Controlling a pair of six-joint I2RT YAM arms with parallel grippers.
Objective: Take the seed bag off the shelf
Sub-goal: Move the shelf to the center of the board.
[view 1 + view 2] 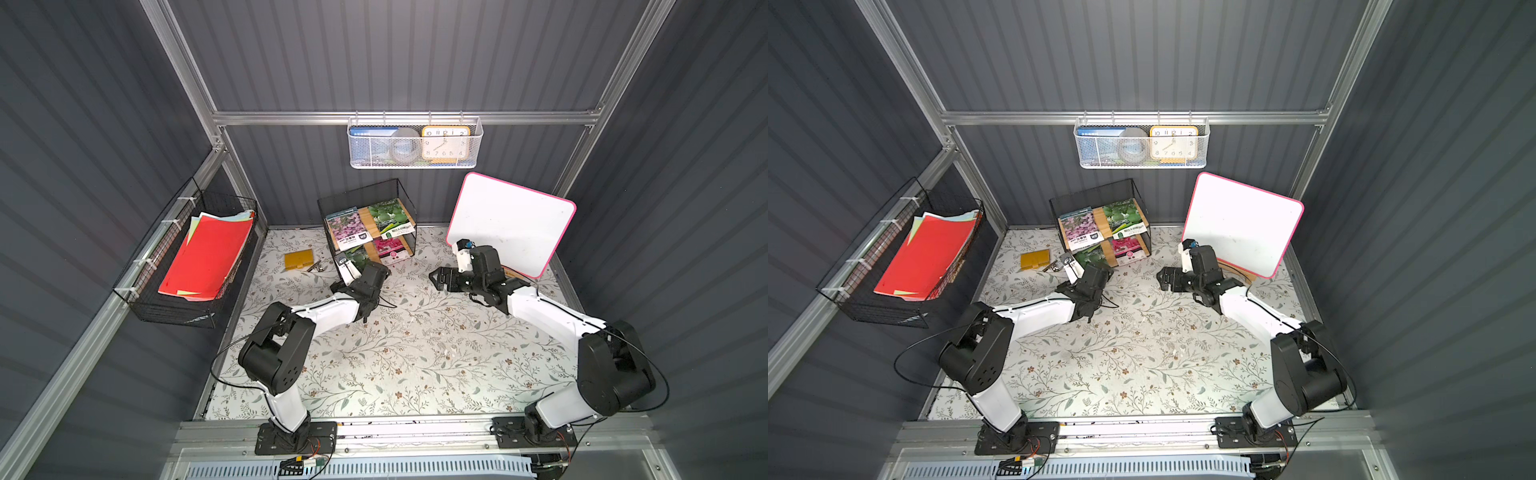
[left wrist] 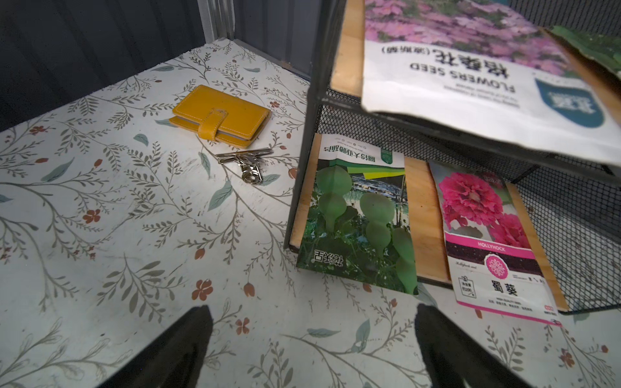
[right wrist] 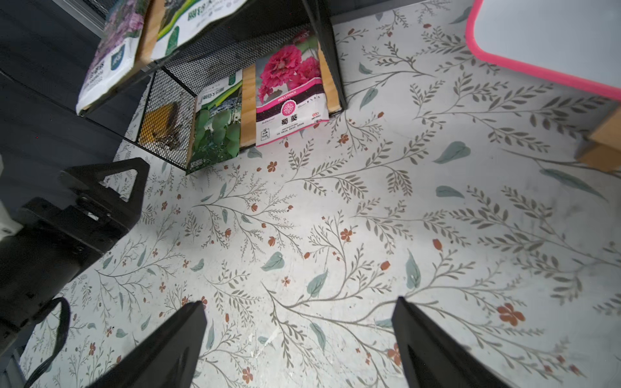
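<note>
The shelf [image 1: 403,192] [image 1: 1133,189] stands at the back of the floral table. It holds several seed bags. A purple-flower bag [image 1: 347,226] [image 2: 470,77] and a green bag [image 1: 390,216] lie on the upper board. On the lower board lie a green gourd bag [image 2: 359,221] [image 3: 215,134] and a pink hollyhock bag [image 2: 487,242] [image 3: 289,97]. My left gripper [image 1: 360,276] [image 2: 312,312] is open and empty, just in front of the gourd bag, low over the table. My right gripper [image 1: 436,280] [image 3: 299,304] is open and empty, further right of the shelf.
A yellow wallet [image 1: 298,259] [image 2: 221,116] and a metal clip [image 2: 245,161] lie left of the shelf. A pink-edged whiteboard [image 1: 511,224] leans at the back right. A white mesh basket [image 1: 415,163] hangs on the back wall, a black wire basket [image 1: 166,309] with red papers on the left wall.
</note>
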